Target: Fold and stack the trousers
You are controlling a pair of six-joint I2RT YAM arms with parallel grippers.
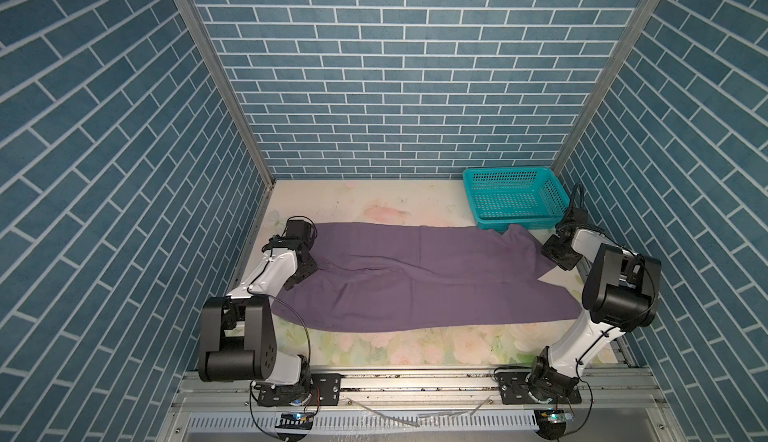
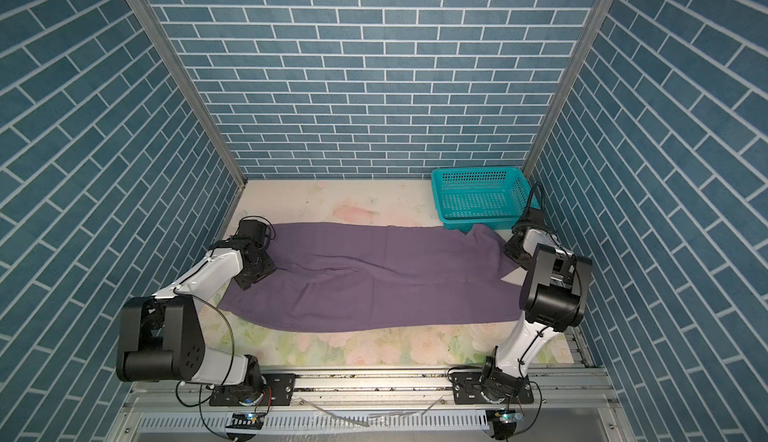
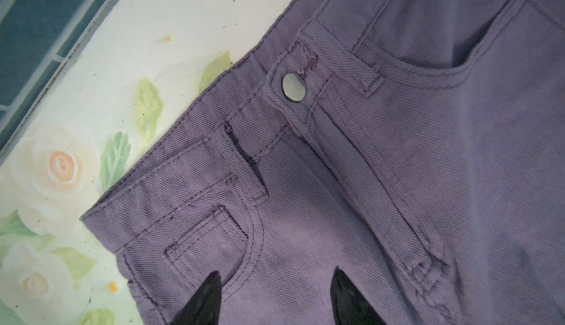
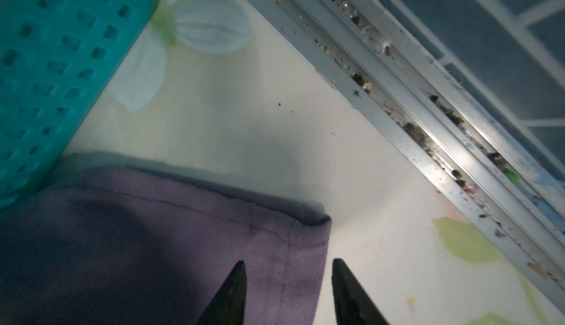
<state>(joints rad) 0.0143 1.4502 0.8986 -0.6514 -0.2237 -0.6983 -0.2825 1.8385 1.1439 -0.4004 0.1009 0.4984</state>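
The trousers (image 1: 415, 278) lay across the middle of both top views, one hem against the basket (image 1: 519, 221) at right. Only the wrist views showed the left gripper (image 3: 276, 274) and right gripper (image 4: 288, 262) parted, seemingly gripping nothing.

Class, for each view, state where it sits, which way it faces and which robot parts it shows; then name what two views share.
Top views: high at the front, looking down on the table, trousers and basket; left arm and right arm show.
Left wrist: over the waistband, facing its button; the open left gripper shows.
Right wrist: low by the basket, facing a trouser hem; the open right gripper shows.
Shared: trousers in every view.
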